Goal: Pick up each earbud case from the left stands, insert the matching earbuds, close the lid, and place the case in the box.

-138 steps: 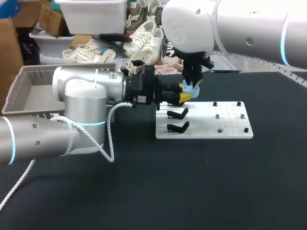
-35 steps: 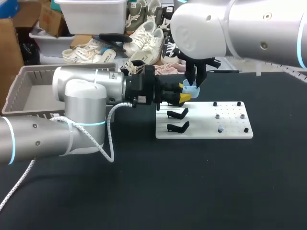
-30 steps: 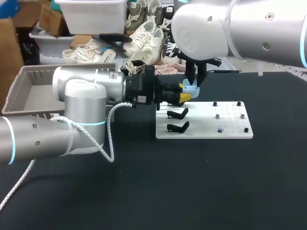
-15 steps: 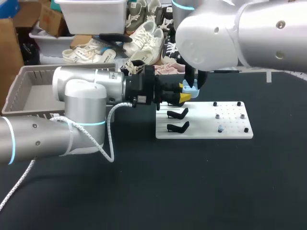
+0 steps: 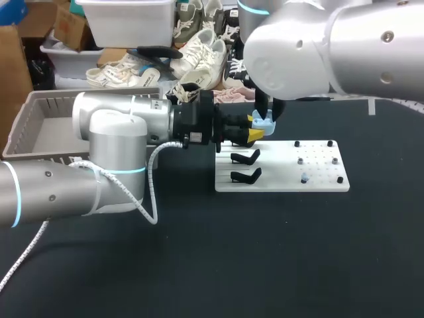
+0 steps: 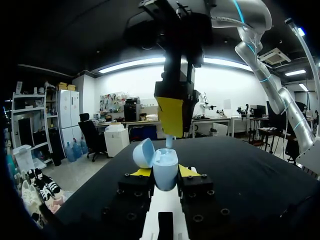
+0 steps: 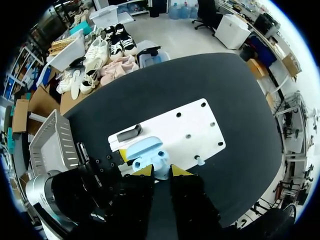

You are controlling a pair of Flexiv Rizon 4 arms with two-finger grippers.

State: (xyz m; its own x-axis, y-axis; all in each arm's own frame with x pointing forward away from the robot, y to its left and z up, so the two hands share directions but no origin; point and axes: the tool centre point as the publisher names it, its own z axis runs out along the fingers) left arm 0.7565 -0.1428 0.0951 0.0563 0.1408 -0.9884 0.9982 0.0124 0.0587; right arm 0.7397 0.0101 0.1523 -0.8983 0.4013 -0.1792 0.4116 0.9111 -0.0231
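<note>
Surface point(image 5: 265, 265) nearest us was black, and our left arm lay across it from the left side. Beyond that stood a white board point(image 5: 318, 173) carrying three black stands point(image 5: 246, 156), one behind the other, and a small pale blue earbud point(image 5: 304, 179) set upright toward the board's right end. At the board's far left corner our left gripper point(image 6: 164, 173) pinched the light blue earbud case point(image 6: 165, 162) from both sides, holding it upright above the board with the lid point(image 6: 144, 152) swung open. Directly over the open case hung our right gripper point(image 7: 161, 171), pointing straight down, its yellow tips drawn close on what looked like a second pale blue earbud point(image 6: 170, 141), whose lower end met the case's mouth. Farthest back, at the surface's left edge, sat the grey box point(image 5: 50, 132), well apart from the board.
</note>
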